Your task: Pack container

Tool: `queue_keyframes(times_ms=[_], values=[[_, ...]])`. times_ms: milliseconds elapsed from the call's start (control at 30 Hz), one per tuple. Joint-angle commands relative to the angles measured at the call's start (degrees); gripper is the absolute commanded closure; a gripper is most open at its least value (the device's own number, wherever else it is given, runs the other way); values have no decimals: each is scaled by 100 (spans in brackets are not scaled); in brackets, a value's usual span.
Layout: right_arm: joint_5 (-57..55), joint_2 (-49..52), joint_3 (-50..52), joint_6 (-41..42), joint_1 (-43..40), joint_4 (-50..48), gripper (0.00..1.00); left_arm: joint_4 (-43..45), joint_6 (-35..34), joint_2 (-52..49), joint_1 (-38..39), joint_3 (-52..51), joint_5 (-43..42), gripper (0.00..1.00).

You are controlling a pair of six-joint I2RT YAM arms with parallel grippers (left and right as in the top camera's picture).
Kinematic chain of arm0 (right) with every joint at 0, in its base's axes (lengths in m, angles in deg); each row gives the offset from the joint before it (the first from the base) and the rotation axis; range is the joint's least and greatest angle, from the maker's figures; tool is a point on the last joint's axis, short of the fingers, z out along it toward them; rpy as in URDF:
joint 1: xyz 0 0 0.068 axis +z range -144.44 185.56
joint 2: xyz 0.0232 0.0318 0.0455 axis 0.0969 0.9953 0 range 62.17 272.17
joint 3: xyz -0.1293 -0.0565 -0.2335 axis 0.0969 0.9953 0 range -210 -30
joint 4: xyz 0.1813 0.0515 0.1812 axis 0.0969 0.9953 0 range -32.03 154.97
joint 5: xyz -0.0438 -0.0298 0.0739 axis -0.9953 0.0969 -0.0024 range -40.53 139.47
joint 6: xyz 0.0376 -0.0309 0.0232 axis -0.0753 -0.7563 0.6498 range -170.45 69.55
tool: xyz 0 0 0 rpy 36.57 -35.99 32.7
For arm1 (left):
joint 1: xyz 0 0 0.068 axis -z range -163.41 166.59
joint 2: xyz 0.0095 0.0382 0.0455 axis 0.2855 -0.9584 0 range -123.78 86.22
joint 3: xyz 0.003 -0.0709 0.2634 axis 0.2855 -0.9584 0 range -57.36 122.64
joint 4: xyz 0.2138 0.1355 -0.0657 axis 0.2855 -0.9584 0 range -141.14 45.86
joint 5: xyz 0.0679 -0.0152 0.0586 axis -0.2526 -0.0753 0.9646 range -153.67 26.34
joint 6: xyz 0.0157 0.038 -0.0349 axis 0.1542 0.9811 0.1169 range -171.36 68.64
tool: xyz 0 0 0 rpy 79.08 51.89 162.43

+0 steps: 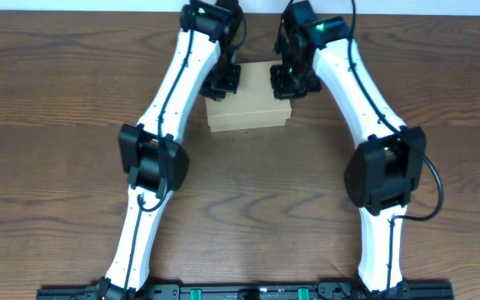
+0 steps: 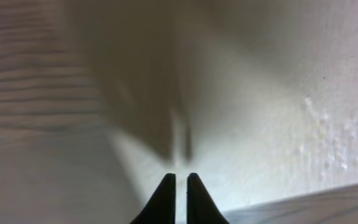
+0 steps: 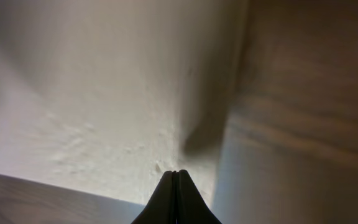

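Note:
The container (image 1: 248,108) is a small tan cardboard box at the far middle of the wooden table, its lid down. My left gripper (image 1: 223,81) is at the box's far left corner and my right gripper (image 1: 287,82) is at its far right corner. In the left wrist view the jaws (image 2: 181,178) are almost together with only a hairline gap, nothing visible between them, and a blurred tan surface (image 2: 135,81) lies close ahead. In the right wrist view the jaws (image 3: 176,175) are pressed together, with a blurred brown surface (image 3: 303,124) at the right.
A white wall (image 2: 278,93) stands just behind the table's far edge, close to both grippers. Both arms reach over the table from the near edge, one on each side of the box. Brown wooden table top (image 1: 248,192) lies in front of the box.

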State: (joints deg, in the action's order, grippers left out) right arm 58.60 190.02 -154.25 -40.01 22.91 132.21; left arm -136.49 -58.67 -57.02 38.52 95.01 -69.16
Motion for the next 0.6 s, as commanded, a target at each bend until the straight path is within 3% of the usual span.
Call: queue_keyframes(times_ms=[0,333,467,567], values=[[-286,-844,-682,24,-339,-31,99,-444,48,1043,-280,81,529,85],[-761,-2120,-1453,20,-1360,-125,99,-444,48,3123,-1646,81,850,57],[-761,-2533,-1453,15,-1580,-293,98,-442,48,3600,-2245,79,828,51],[-765,-2798,-1453,-79,-1631,-470,80,-400,50,3810,-2529,79,599,44]])
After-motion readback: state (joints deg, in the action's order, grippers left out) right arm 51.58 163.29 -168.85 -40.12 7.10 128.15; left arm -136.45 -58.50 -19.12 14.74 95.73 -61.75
